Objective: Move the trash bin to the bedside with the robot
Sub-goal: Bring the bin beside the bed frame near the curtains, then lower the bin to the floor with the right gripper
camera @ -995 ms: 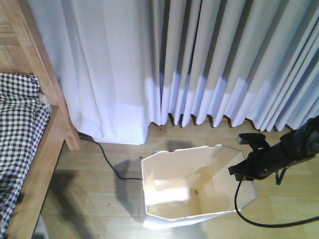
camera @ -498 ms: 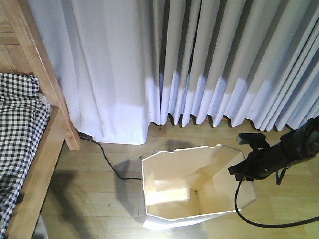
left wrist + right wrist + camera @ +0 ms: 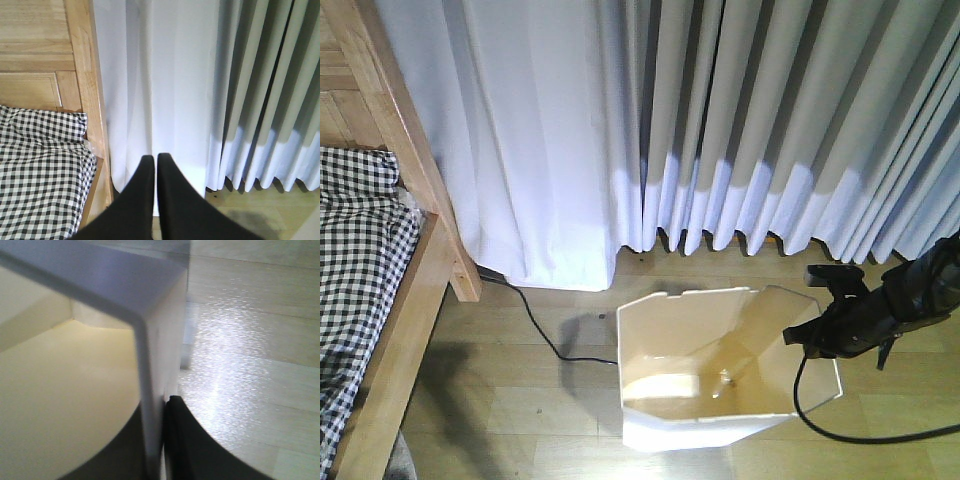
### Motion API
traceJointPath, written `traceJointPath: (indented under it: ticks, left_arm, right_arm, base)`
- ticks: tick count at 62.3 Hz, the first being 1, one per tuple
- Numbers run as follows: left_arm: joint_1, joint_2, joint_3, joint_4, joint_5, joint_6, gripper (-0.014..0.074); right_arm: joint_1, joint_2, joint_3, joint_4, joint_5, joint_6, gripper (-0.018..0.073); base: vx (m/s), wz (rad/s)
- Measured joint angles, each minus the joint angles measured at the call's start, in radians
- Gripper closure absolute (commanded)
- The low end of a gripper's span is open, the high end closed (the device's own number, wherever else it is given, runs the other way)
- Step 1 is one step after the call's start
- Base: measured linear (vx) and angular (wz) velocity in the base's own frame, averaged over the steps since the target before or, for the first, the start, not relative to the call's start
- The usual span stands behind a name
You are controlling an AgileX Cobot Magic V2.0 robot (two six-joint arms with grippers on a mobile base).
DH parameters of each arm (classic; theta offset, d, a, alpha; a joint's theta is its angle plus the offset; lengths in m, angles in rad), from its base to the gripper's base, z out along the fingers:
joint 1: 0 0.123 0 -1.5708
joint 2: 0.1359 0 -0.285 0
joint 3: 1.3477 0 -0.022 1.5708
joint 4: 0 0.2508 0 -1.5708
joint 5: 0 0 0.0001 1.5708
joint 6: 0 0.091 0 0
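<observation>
The white trash bin [image 3: 670, 330] stands on the wooden floor in front of the curtain, its cream inside facing the front camera. My right gripper [image 3: 810, 335] is shut on the bin's right rim. In the right wrist view the bin wall [image 3: 150, 365] sits between the two black fingers of the right gripper [image 3: 156, 407], one inside and one outside. The bed frame with its slanted post [image 3: 415, 170] and checked bedding [image 3: 360, 260] is at the left, apart from the bin. My left gripper [image 3: 152, 159] is shut and empty, pointing at the curtain beside the bed post [image 3: 87, 75].
A long pale curtain [image 3: 720, 120] hangs down to the floor behind the bin. A black power cable [image 3: 535, 325] runs on the floor from the bed post toward the bin. The right arm's own cable [image 3: 820, 425] loops below the gripper.
The bin and my right gripper have shifted a little to the right, and the bright sunlit patch inside the bin is still there. The bed and floor cable have not moved.
</observation>
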Motion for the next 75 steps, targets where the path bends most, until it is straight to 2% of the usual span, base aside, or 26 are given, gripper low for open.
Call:
traceJointPath:
  ticks: [21, 36, 59, 75]
  left_arm:
    - [0.0, 0.0, 0.0, 0.0, 0.0, 0.0, 0.0603]
    - [0.0, 0.0, 0.0, 0.0, 0.0, 0.0, 0.0603]
    - [0.0, 0.0, 0.0, 0.0, 0.0, 0.0, 0.0603]
    - [0.0, 0.0, 0.0, 0.0, 0.0, 0.0, 0.0603]
  right_arm:
    - [-0.001, 0.184, -0.182, -0.065, -0.107, 0.098, 0.0562]
    - [-0.001, 0.341, -0.345, -0.188, -0.042, 0.21, 0.0557]
    - [0.0, 0.606, -0.652, -0.474, 0.077, 0.505, 0.0538]
    - [0.0, 0.717, -0.843, -0.515, 0.14, 0.585, 0.0508]
  base:
    - [0.0, 0.0]
    - [0.0, 0.0]
    - [0.0, 0.0]
    - [0.0, 0.0]
